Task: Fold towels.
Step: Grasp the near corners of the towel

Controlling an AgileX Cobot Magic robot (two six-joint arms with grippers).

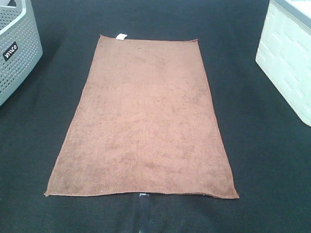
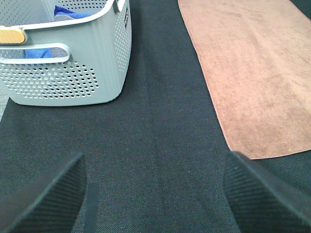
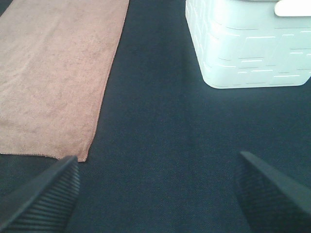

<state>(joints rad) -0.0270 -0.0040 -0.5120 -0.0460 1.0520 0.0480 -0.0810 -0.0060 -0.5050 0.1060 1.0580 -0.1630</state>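
**Sam:** What's on the left?

**Me:** A grey basket (image 1: 14,48) full of holes sits at the left edge of the black tabletop (image 1: 35,157). My left gripper (image 2: 153,199) hangs over the bare tabletop between the basket and the towel (image 1: 145,121). Its fingers are wide apart and hold nothing.

**Sam:** What could go wrong there?

**Me:** If I swing out too wide, I think I could bump the basket. If I come down beside the towel and not on its edge, I will pinch nothing.

**Sam:** Where is the towel?

**Me:** It lies flat in the middle, all spread out and not folded yet. A small white tag (image 1: 121,36) is on the far short edge. It touches neither the basket nor the bin.

**Sam:** What is the worry there?

**Me:** It is soft and floppy. If I grab only a tiny bit of a corner, I think it may slip out. If one gripper lifts faster than the other, the fold may end up crooked.

**Sam:** And the right side?

**Me:** My right gripper (image 3: 155,199) is near the towel's near right corner. Its fingers are wide apart too, and empty. A white bin (image 1: 294,60) stands off to the right, well apart. I could hit it only if I swing far out.
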